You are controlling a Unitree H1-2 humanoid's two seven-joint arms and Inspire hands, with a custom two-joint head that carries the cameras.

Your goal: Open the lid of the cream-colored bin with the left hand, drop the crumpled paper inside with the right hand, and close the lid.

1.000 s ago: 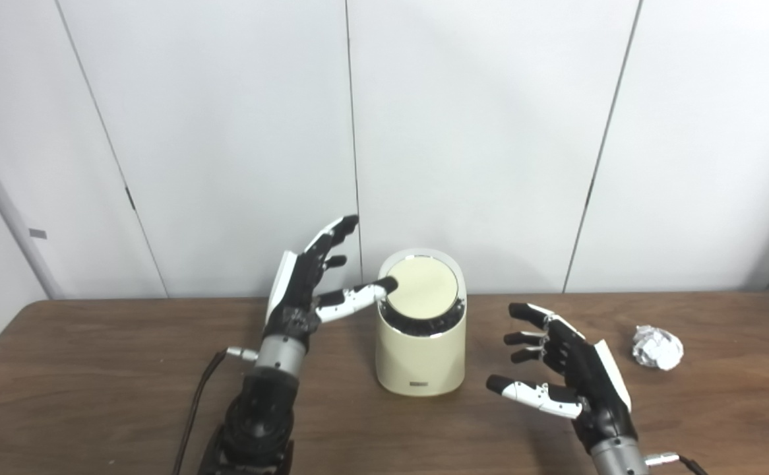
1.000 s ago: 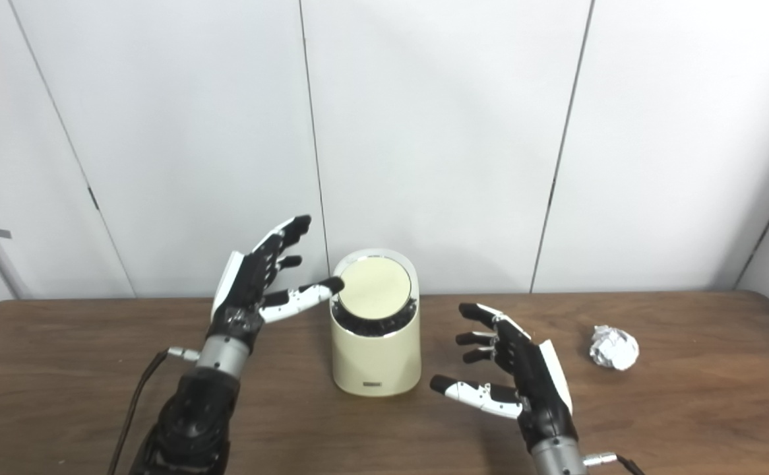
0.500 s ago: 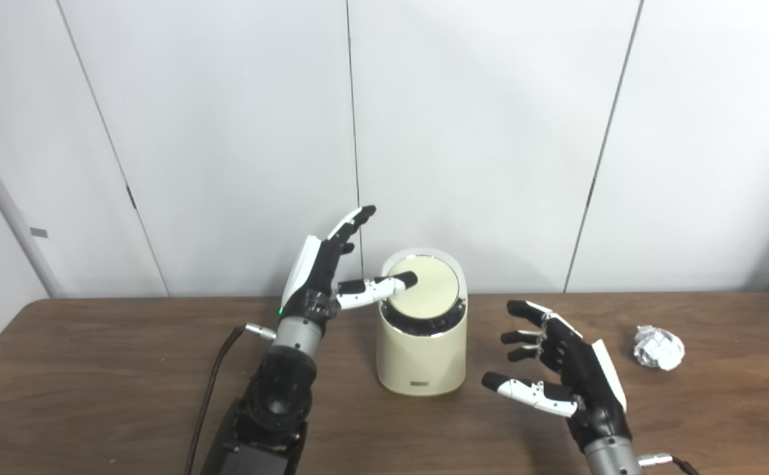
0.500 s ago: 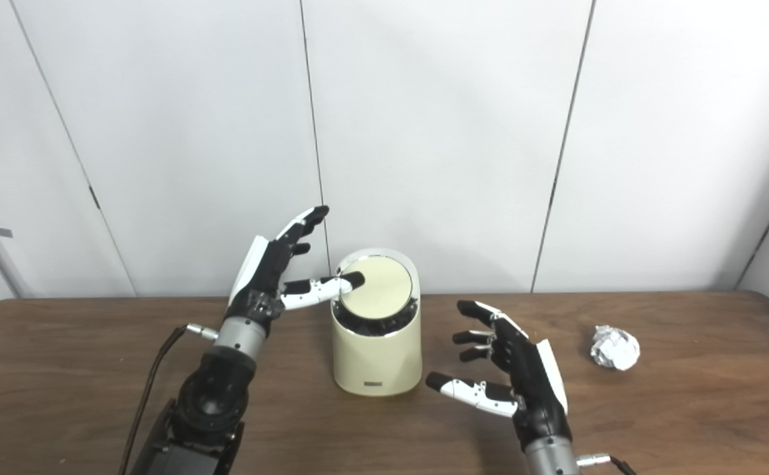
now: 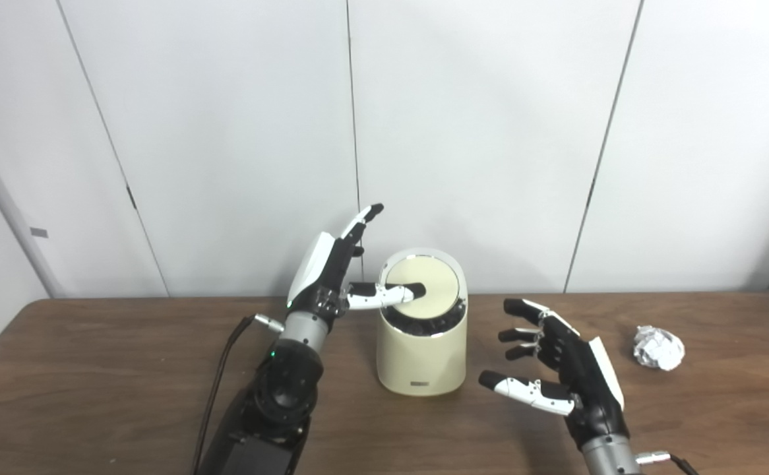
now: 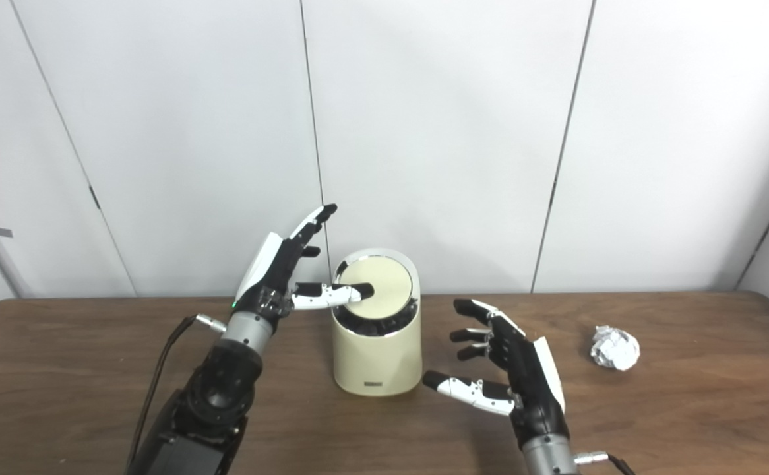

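Your left hand point(image 5: 332, 277) is spread and holds nothing; its thumb has slid from the rim onto the lid point(image 5: 424, 287) of the cream-colored bin point(image 5: 421, 356), ready to press. Your right hand point(image 5: 566, 379) waits empty and spread, with the crumpled paper point(image 5: 657, 347) on its right.

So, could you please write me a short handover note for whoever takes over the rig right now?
Left hand: open, thumb tip resting on the lid of the cream-colored bin, other fingers raised.
Right hand: open, holding nothing, hovering over the table to the right of the bin.
Crumpled paper: lying on the table, further right, apart from the right hand.
Done: left hand has reached the lid.
Left: open the lid, pick up the paper, drop it inside, close the lid.
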